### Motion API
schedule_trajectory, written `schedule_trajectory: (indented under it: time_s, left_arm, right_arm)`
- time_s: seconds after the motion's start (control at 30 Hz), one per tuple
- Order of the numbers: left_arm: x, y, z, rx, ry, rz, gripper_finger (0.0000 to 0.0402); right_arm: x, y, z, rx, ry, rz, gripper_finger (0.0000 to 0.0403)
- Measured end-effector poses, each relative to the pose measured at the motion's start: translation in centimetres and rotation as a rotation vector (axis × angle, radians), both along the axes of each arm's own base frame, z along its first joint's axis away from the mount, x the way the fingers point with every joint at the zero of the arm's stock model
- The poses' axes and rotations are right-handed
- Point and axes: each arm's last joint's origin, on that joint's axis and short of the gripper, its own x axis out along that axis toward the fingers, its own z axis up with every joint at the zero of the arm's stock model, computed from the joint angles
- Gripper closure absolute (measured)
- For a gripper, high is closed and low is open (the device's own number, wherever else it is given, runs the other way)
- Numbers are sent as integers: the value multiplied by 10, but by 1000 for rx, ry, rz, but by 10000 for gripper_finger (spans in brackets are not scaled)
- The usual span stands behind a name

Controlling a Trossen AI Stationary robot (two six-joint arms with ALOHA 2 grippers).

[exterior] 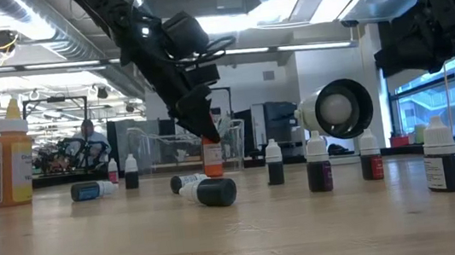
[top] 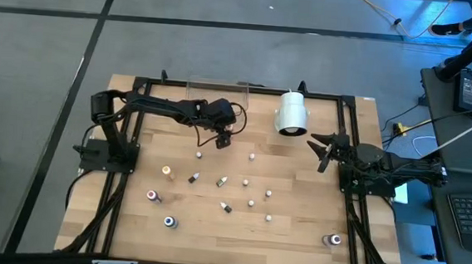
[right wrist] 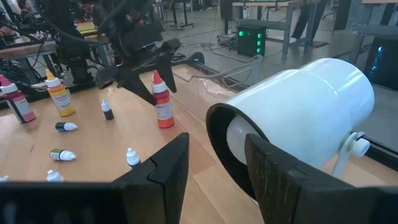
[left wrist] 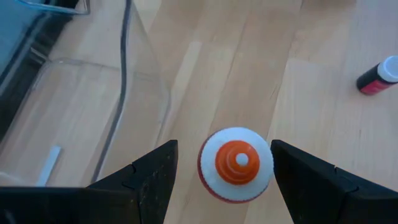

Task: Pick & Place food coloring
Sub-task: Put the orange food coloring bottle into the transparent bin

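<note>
A food coloring bottle (left wrist: 236,163) with an orange tip and a white cap stands upright on the wood table, next to the clear tray. My left gripper (left wrist: 224,152) is open above it, slanting down, one finger on either side of the cap with a gap to each. The right wrist view shows the same bottle (right wrist: 163,99) under the left gripper (right wrist: 140,71). Several other small food coloring bottles (top: 222,181) stand or lie scattered across the table's middle and near half. My right gripper (top: 322,146) waits open at the right side, beside the white cylinder.
The clear plastic tray (top: 218,87) stands at the far edge, just behind the orange-topped bottle. The big white cylinder (top: 292,113) stands at the far edge, just right of centre. A dark-bodied bottle (left wrist: 378,76) stands close by. A black frame (top: 139,84) borders the table.
</note>
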Motion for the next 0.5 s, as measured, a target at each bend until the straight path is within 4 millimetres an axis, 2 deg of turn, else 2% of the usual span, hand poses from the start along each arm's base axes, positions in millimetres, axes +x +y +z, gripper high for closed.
schedule_trajectory:
  time_s: [0.27, 0.5]
  left_arm:
    - [0, 0, 8, 12, -13, -10, 151]
    - [-2, 1, 7, 8, 9, -12, 151]
  right_arm:
    - [0, 0, 0, -20, 15, 5, 244]
    - [0, 0, -1, -21, 17, 5, 244]
